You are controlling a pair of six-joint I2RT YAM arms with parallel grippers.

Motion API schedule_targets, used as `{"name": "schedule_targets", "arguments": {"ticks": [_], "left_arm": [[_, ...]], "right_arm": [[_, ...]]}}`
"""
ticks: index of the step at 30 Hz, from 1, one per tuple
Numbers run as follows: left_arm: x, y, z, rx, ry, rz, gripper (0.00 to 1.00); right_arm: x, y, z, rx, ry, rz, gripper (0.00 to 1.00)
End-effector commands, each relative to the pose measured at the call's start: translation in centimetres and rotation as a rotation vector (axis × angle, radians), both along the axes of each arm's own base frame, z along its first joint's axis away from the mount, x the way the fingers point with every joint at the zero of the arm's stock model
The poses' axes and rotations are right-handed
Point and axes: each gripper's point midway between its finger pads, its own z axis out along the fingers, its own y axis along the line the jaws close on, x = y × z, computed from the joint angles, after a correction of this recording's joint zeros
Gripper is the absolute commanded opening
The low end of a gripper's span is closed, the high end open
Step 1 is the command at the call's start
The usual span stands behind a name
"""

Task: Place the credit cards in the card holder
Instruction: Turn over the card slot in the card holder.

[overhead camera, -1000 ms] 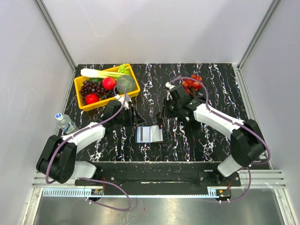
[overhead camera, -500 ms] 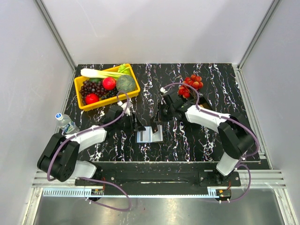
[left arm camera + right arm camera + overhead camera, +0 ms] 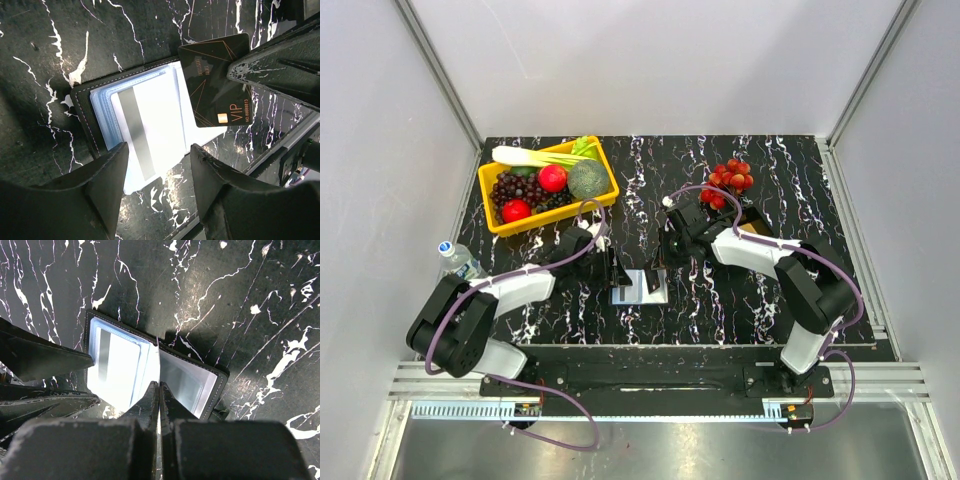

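Right fingers (image 3: 148, 405) pinch credit card (image 3: 212, 80) over card holder (image 3: 80, 102); left fingers (image 3: 102, 180) apart.

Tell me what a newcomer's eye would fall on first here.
The open wallet in the middle of the table, its pale inside glaring bright. The right gripper pinches a dark card marked VIP edge-first over the fold, while the left gripper hangs open over the wallet's edge. At the far left corner, a yellow basket of fruit adds colour.
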Motion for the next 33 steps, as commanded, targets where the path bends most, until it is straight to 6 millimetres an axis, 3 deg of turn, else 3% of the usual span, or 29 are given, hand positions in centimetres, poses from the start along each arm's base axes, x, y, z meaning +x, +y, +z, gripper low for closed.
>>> {"name": "schedule_targets", "arguments": {"ticks": [1, 11, 21, 33], "left_arm": [[1.5, -0.3, 1.1, 0.04, -0.067, 0.007, 0.56], [1.5, 0.4, 0.4, 0.118, -0.063, 0.013, 0.56], [1.5, -1.2, 1.2, 0.074, -0.076, -0.024, 0.55], [2.2, 0.4, 2.4, 0.143, -0.125, 0.042, 0.56]], "right_arm": [[0.5, 0.0, -0.5, -0.024, -0.031, -0.005, 0.0], [0.6, 0.3, -0.8, -0.02, -0.025, 0.002, 0.0], [0.5, 0.2, -1.0, -0.023, -0.018, 0.007, 0.0], [0.5, 0.3, -1.2, -0.024, -0.013, 0.012, 0.0]]}}
